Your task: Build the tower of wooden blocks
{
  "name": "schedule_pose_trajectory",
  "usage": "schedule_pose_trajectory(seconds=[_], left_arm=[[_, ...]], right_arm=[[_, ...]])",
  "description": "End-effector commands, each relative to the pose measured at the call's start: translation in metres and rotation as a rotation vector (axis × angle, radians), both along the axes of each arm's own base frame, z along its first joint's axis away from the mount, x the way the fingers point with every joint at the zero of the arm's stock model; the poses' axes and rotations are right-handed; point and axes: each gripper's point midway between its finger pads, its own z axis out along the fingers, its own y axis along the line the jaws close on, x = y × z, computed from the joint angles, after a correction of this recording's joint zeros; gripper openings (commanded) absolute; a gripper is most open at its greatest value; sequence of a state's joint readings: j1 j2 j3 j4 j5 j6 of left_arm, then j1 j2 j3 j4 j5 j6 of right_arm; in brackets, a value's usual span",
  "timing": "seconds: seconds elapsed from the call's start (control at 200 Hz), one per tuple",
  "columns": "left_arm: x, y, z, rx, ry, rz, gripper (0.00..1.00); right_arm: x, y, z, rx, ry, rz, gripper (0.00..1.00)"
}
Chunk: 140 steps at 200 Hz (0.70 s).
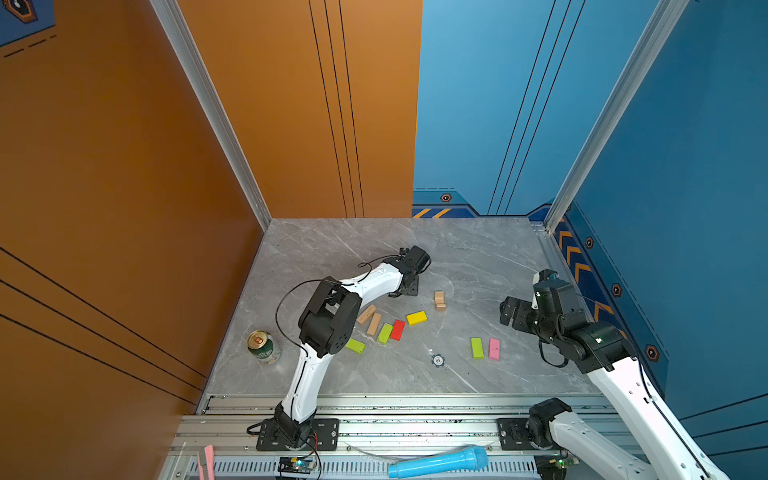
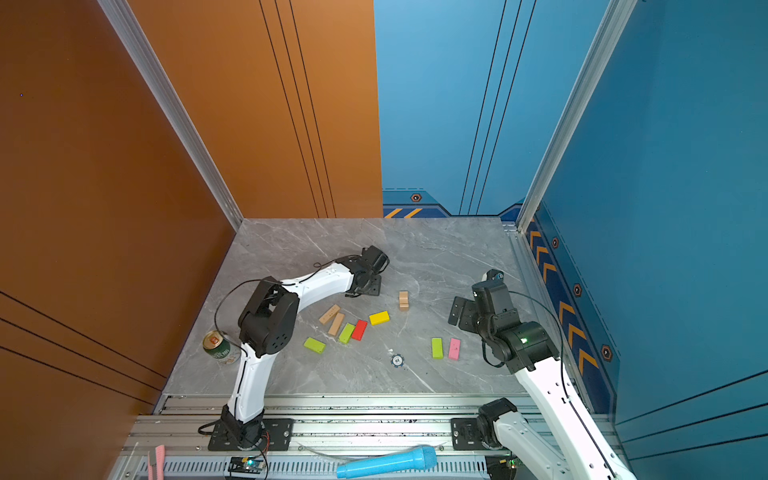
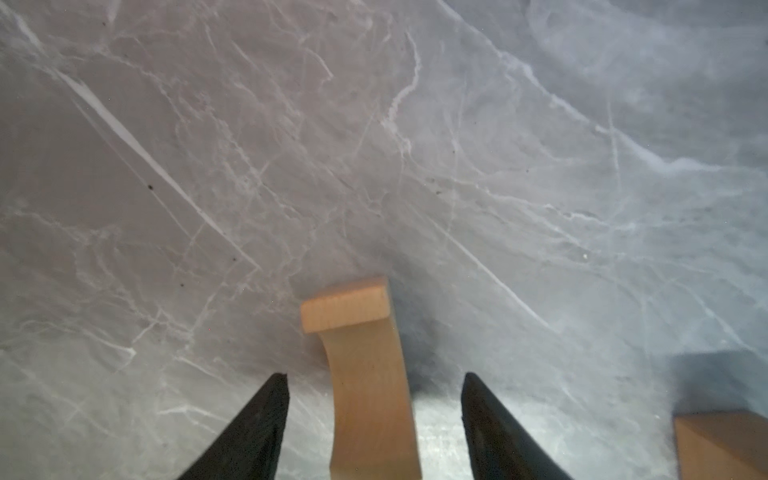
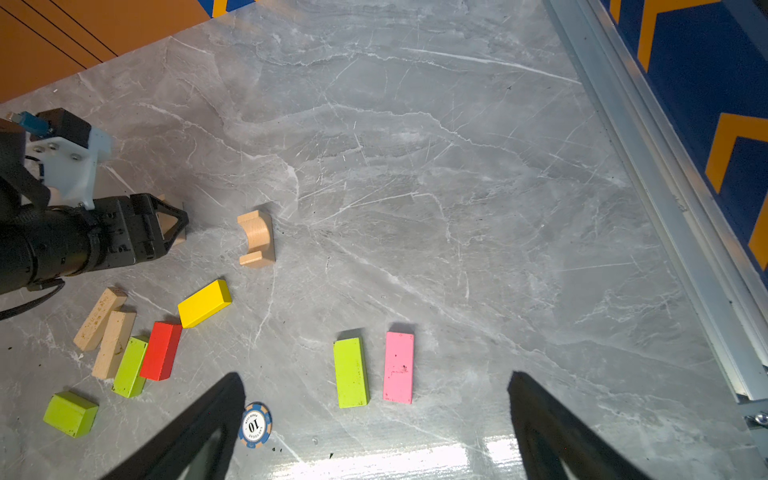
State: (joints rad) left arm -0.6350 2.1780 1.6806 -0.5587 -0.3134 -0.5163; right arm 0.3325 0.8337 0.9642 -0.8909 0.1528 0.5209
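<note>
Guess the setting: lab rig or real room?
Likely a robot test cell: two arms bolted to an aluminium rail, printed orange and blue wall panels, wood blocks scattered on a marble-look tabletop.

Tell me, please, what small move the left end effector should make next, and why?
Probably draw the left end effector straight back: its fingers stand open, clear of the notched tan block resting on the marble table.

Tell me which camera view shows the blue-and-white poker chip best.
The right wrist view. The poker chip is close and sharp there, so its printed 10 and striped edge can be read. In both top views it is only a small round spot with markings that are hard to read. The left wrist view does not show it.
</note>
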Motion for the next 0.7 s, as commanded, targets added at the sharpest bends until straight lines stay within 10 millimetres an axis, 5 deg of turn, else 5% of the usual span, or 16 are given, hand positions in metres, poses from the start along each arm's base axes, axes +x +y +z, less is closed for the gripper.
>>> schedule_pose_trajectory(seconds=[0.0,0.696], left_arm=[[0.005,0.001,-0.005,0.009,0.024,-0.017,0.68],[0.007,-0.015,-0.023,-0.020,0.055,-0.038,0.67]], right_arm=[[-0.005,-0.004,0.006,-0.014,0.009,-0.002,1.00],[-0.005,-0.006,0.004,-0.023,0.018,-0.013,1.00]])
